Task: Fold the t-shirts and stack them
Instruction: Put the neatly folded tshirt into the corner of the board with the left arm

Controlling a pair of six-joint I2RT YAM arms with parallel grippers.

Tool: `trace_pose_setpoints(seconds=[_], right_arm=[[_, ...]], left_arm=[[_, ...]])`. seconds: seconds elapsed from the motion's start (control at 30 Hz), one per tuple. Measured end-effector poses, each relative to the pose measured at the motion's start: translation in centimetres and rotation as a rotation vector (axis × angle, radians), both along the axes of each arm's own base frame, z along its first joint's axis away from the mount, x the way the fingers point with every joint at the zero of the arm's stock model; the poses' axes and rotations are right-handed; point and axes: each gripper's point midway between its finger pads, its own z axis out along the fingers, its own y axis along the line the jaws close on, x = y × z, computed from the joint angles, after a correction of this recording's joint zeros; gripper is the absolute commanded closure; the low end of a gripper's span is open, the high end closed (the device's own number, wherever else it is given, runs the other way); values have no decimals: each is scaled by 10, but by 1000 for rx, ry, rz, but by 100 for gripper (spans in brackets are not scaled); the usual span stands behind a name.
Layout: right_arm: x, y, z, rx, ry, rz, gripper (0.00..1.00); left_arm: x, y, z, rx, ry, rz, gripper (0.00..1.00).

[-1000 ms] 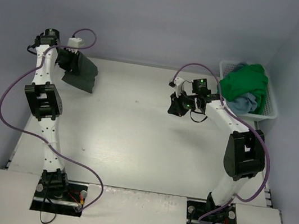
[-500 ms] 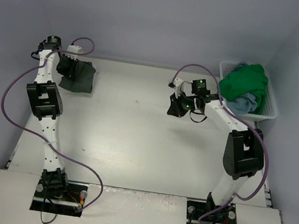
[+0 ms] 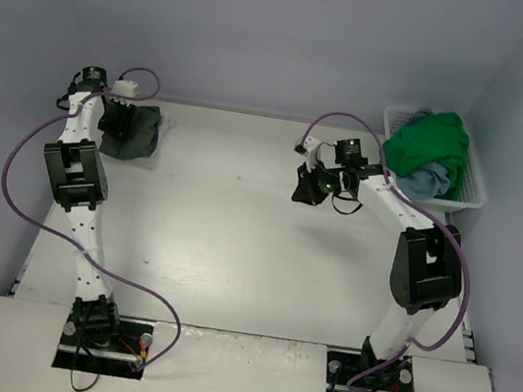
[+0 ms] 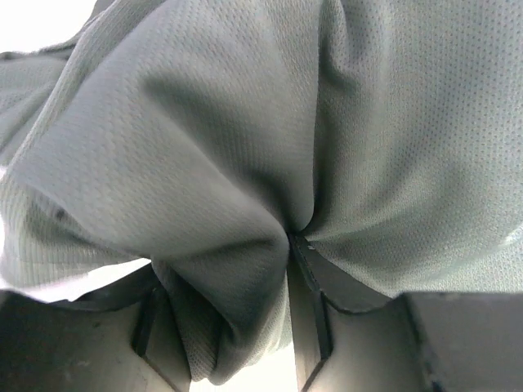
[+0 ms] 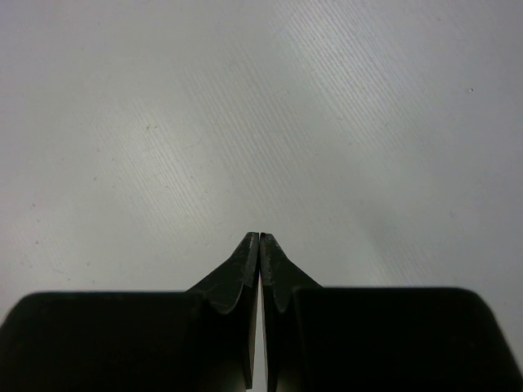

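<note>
A dark olive-grey t-shirt lies bunched at the table's far left corner. My left gripper is on its left side. In the left wrist view the shirt's mesh cloth fills the frame, and a fold of it hangs loosely in my left gripper, whose jaws stand apart. A bright green t-shirt and a dusty light blue t-shirt lie heaped in the basket. My right gripper hovers over bare table right of centre, shut and empty.
The white slatted basket stands at the far right against the wall. Purple cables loop from both arms. Walls close in the white table on the back, left and right.
The left arm has drawn the dark shirt left and lowered it from hanging into a bunch on the table. Its jaws have parted. The right arm has not moved.
</note>
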Motion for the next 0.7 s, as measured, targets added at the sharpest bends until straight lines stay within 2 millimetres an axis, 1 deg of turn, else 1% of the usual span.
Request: trace_pose_setpoints(seconds=[0.27,0.37,0.43,0.7], right_arm=[[-2,1,0,7,9,6,100],[-3,1,0,10,11,9,100],[-4,2,1,11,13,11,100],[-5,2,1,16,20,16,100]], left_arm=[[0,9,6,55,-37,37,63],[-2,12,13,74,-53,51,63],[-1,14,22,87,-71,61,63],[7,22,73,136,-190,89,63]])
